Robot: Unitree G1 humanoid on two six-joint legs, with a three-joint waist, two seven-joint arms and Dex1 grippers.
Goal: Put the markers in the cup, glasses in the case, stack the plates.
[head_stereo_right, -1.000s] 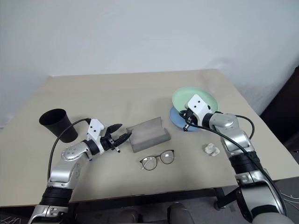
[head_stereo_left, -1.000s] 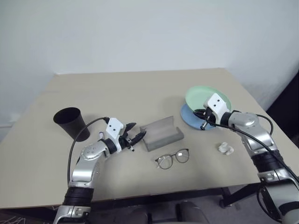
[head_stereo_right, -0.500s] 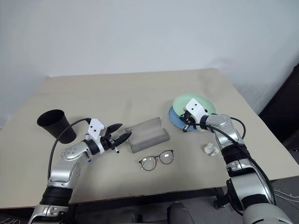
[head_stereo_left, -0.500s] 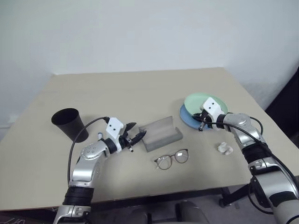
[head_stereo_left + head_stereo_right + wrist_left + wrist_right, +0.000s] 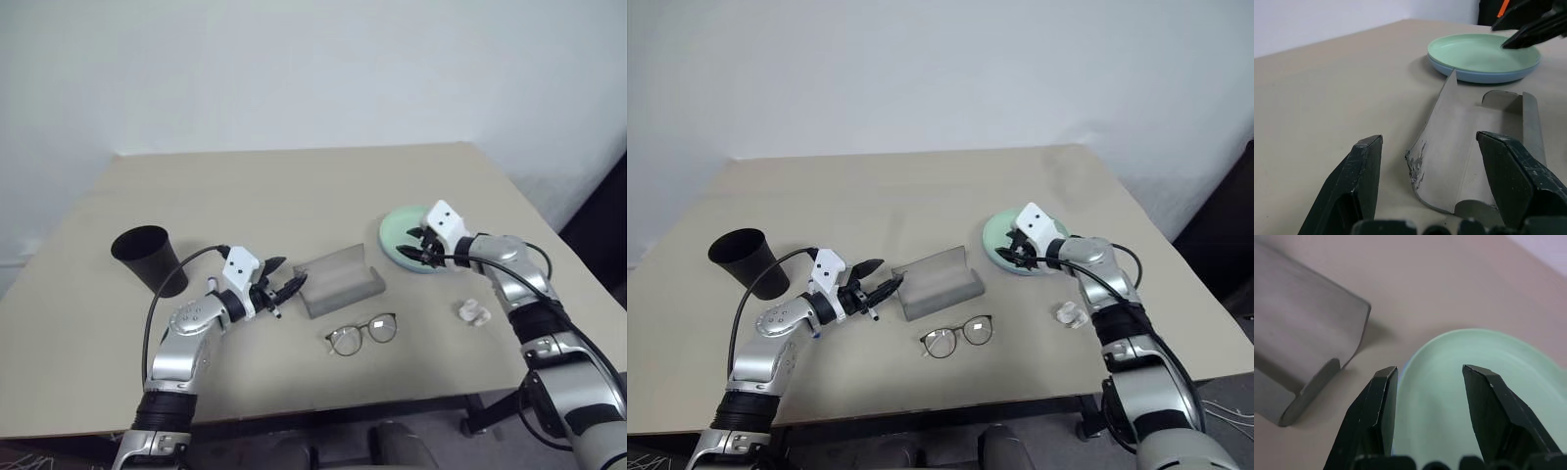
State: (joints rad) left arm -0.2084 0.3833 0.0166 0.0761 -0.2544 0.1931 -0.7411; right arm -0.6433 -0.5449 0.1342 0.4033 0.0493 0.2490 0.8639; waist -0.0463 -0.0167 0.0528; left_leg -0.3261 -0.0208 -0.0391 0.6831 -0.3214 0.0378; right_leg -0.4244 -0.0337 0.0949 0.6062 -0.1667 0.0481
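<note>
Right wrist view shows the mint green plate (image 5: 1469,391) lying flat on the light blue plate (image 5: 1484,76), so I judge the stacking step as good as done. The right pincer (image 5: 1016,255) hovers over the near rim of that stack with its black fingers parted and nothing between them. The stack sits on the right part of the bench (image 5: 294,186), well apart from the cup (image 5: 147,257) at the left. Between them lies the case (image 5: 338,280), open like a trough, and the glasses (image 5: 361,333) rest on the bench just in front of it, not yet inside. The left pincer (image 5: 277,288) hangs beside the case's left end, jaws wide and empty; whether the slim light stick with a blue end by its wrist is a marker I cannot tell. Next, I judge, comes the glasses: one pincer must reach them, pinch the thin frame gently and lay them lengthwise into the case.
</note>
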